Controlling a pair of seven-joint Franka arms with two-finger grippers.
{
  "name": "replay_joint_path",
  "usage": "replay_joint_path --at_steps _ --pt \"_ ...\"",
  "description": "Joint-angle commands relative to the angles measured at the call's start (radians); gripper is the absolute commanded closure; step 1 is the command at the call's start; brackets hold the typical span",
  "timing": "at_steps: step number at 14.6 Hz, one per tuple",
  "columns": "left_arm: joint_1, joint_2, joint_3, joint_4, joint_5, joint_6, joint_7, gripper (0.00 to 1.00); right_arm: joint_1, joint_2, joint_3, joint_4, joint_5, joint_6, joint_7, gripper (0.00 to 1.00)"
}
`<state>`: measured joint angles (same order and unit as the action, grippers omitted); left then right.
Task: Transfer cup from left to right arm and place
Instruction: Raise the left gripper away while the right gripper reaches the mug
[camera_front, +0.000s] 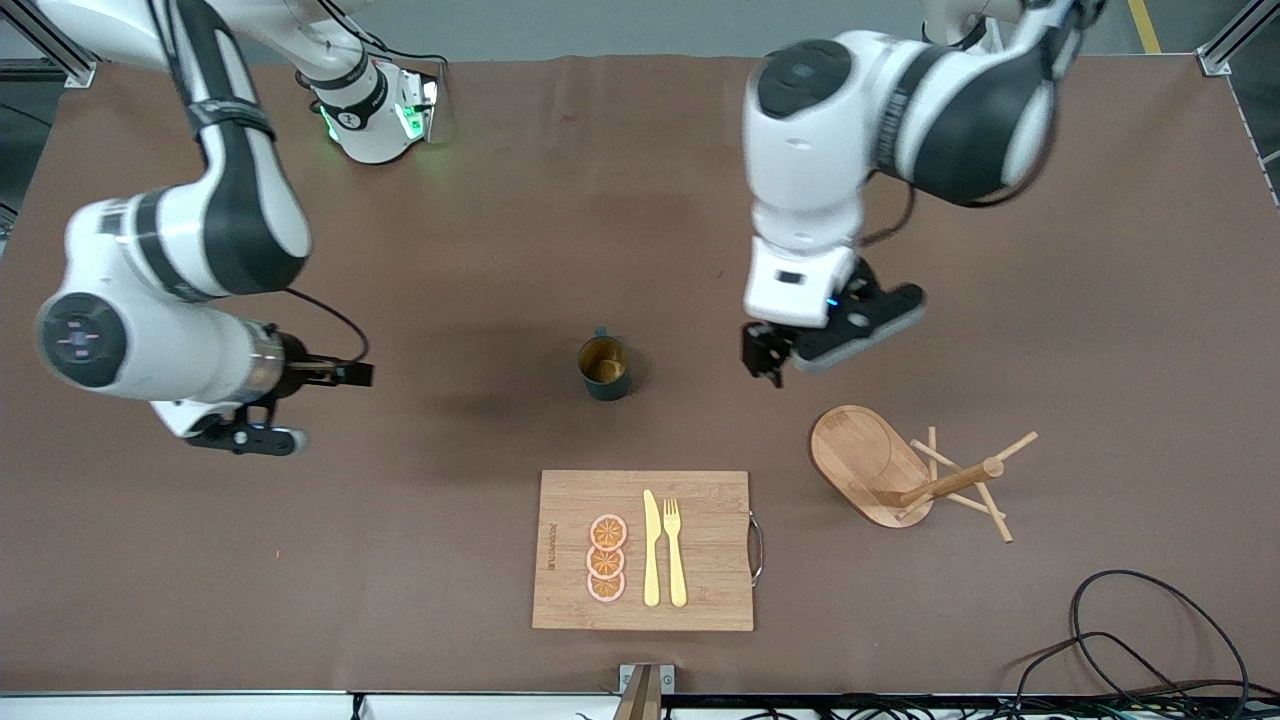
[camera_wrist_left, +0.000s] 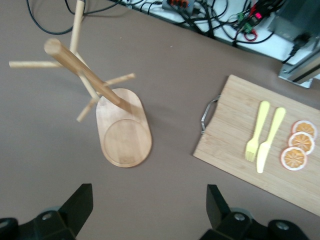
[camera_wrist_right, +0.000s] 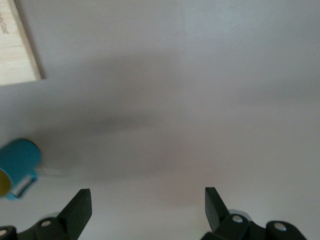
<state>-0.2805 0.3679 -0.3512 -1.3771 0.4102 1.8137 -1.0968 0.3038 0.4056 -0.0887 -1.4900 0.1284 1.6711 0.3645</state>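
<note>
Right end effector (camera_front: 262, 432) hangs released over bare worktop (camera_front: 480, 260) – moving. The mug (camera_front: 604, 368) stands upright mid-worktop, untouched, farther from the camera than the cutting board (camera_front: 700, 520). Left end effector (camera_front: 775, 358) gapes, empty, near it – pickup, handover and placing all remain.

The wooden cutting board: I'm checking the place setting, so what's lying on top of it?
On the wooden cutting board lie three orange slices in a row, touching, beside a yellow plastic knife and yellow plastic fork. Whatever is beneath the board is covered.
</note>
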Motion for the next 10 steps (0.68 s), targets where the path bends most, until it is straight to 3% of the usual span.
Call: replay_joint_path --at_steps 1,6,10 --pt "0.117 -0.055 -0.009 -0.010 -0.103 -0.004 0.157 0.00 0.099 0.022 -0.009 -0.019 0.025 0.077 0.202 0.00" --pt "0.329 -0.144 -0.009 -0.010 -0.313 -0.108 0.527 0.00 0.262 0.119 -0.009 -0.009 0.068 0.238 0.596 0.00" --pt "0.417 -0.187 -0.008 -0.003 -0.338 -0.166 0.719 0.00 0.360 0.228 -0.009 0.046 0.063 0.349 0.799 0.00"
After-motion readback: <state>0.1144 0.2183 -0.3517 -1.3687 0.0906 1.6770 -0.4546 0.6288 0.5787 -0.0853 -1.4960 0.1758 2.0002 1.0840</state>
